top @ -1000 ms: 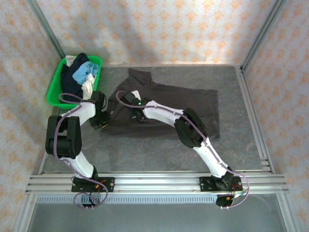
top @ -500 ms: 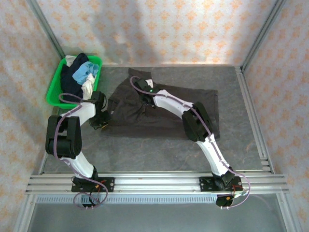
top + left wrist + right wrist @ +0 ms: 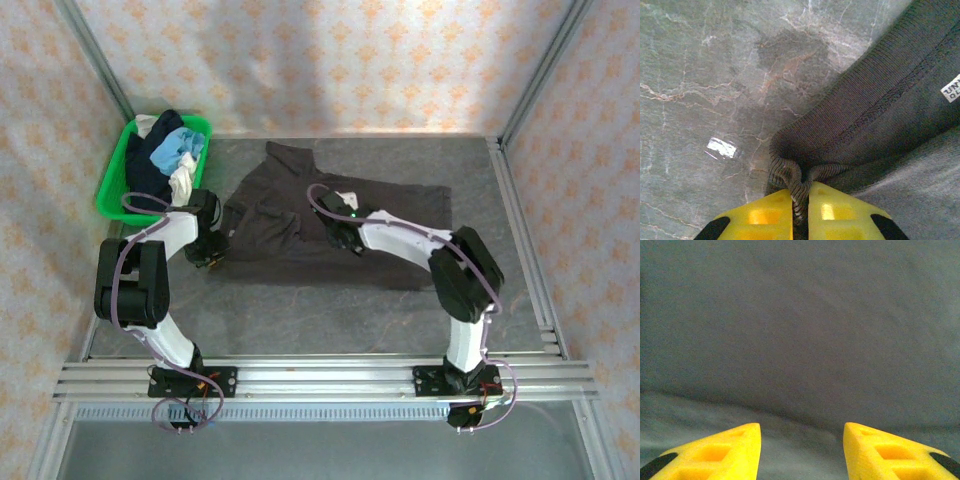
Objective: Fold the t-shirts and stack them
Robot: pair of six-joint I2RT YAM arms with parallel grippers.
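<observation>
The large dark brown-grey cloth t-shirt (image 3: pixel 275 225) lay spread on the grey marbled table (image 3: pixel 350 315). The left hand (image 3: pixel 800 202) was pinched tight on a bunched ribbed edge at the shirt's left side. The right hand (image 3: pixel 802 432) stood half open over the shirt's middle, holding nothing. Whether it touched the cloth was unclear.

Close view looking down on a dark brown-grey t-shirt (image 3: pixel 800 330), its soft cloth lying mostly smooth and a little blurred. A low fold runs across the lower part of the cloth from the left edge to the right, with a lighter grey band of cloth below it. At the bottom edge, the right tool (image 3: pixel 801 429) shows two yellow fingers (image 3: pixel 722 452) standing apart, a wide gap between them over the cloth.
</observation>
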